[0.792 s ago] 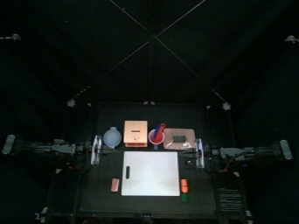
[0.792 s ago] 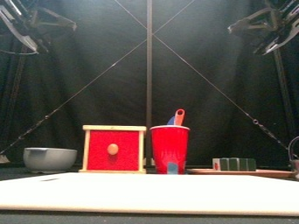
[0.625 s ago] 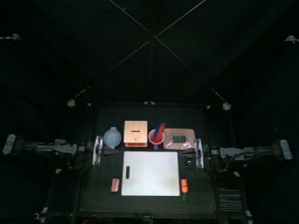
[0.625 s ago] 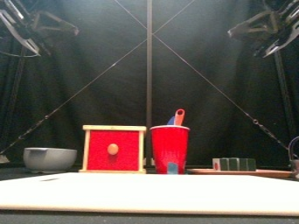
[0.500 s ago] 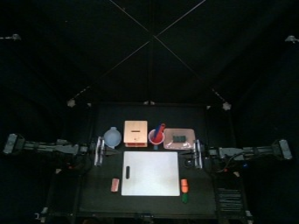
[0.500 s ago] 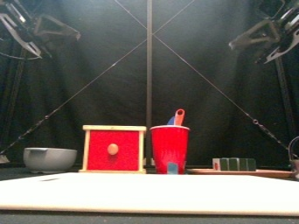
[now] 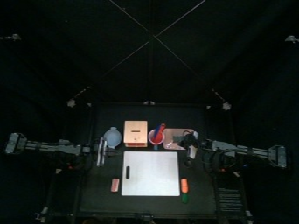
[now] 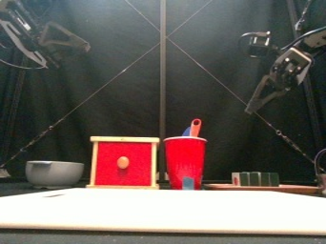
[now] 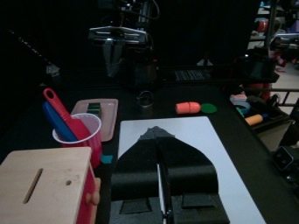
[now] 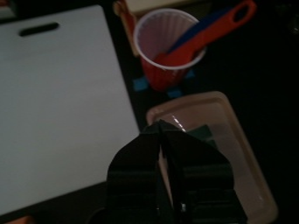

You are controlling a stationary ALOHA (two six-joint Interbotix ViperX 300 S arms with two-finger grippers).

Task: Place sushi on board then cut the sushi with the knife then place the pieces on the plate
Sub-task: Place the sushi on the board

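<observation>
Dark green sushi roll [image 8: 254,178]: I find it lying in the pink tray [image 8: 287,188] at the right rear of the surface, just beside the red cup [image 8: 185,162] holding the knives [image 9: 56,109]. It is not on the white cutting board [image 7: 152,172]. Right gripper [image 8: 256,103]: I read the jaws as clenched together and empty. It hangs high over the roll, well apart from it, tips slanting down toward the tray. Left gripper [image 9: 159,133]: jaws pressed together, empty, raised at the board's left side, well apart from the roll. Wooden box [image 8: 125,163] with red drawer front and blue-grey bowl [image 8: 53,172]: both left of the cup.
</observation>
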